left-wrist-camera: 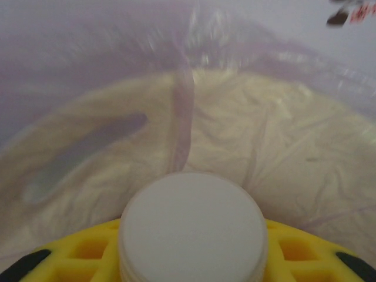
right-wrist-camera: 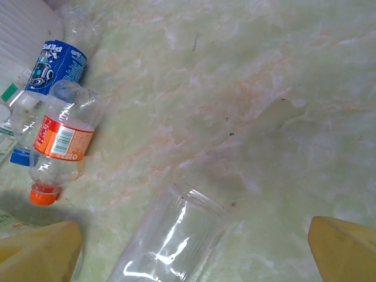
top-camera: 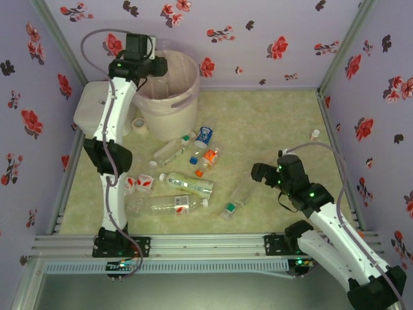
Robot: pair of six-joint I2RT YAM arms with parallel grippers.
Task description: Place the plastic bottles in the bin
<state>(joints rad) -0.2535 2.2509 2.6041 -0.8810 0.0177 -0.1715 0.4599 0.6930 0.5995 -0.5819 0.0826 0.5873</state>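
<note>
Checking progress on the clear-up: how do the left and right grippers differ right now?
The left gripper is shut on a white-capped bottle; the right gripper is open and holds nothing. The left gripper is up over the bin; the right gripper is low over the table, above a clear bottle lying there. Both have yellow fingers.

Cream bin (top-camera: 166, 106), pink liner (top-camera: 173, 68); over it white-capped bottle (left-wrist-camera: 192, 226); near it blue-labelled bottle (right-wrist-camera: 56, 67), orange-labelled orange-capped bottle (right-wrist-camera: 59, 141)
</note>
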